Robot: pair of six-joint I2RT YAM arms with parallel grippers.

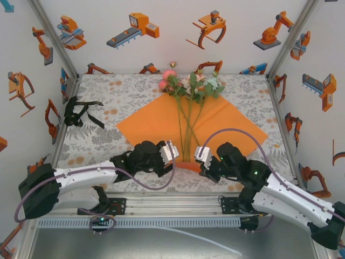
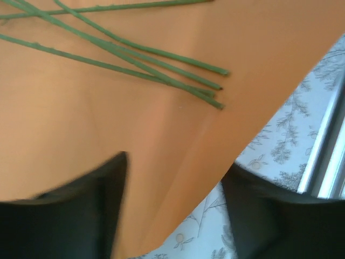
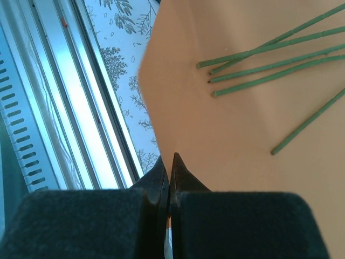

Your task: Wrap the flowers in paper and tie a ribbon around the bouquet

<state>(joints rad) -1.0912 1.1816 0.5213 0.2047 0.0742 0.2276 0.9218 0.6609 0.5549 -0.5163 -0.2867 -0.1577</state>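
From above, we see two grippers. The left gripper (image 1: 178,161) and the right gripper (image 1: 198,164) sit low near the front of the table. They are close together, one on each side of the near corner of the paper (image 1: 151,127). There is one paper, orange, lying on the cloth (image 1: 124,89) like a diamond. One bunch of flowers (image 1: 190,85) lies on it. The blooms are at the far corner and the stems (image 1: 187,129) run down the middle toward us. One black ribbon (image 1: 81,112) lies in a heap at the left side of the cloth, well apart from the paper.

In the left wrist view, the two dark fingers (image 2: 70,216) stand apart. The paper's corner sits in the gap between them, and they are not pressed on it. Four stem ends lie close together on the paper, and one more stem runs across the top. Cloth and a metal rail (image 2: 329,145) show at the right.

In the right wrist view, the two fingers (image 3: 226,226) are pressed tight together with no gap. Their tips meet right at the paper's edge. We cannot tell if the paper is caught between them. We count five stems on the paper here: four ends close together and one lower down, apart from them. Left of the paper come the cloth and the rail.
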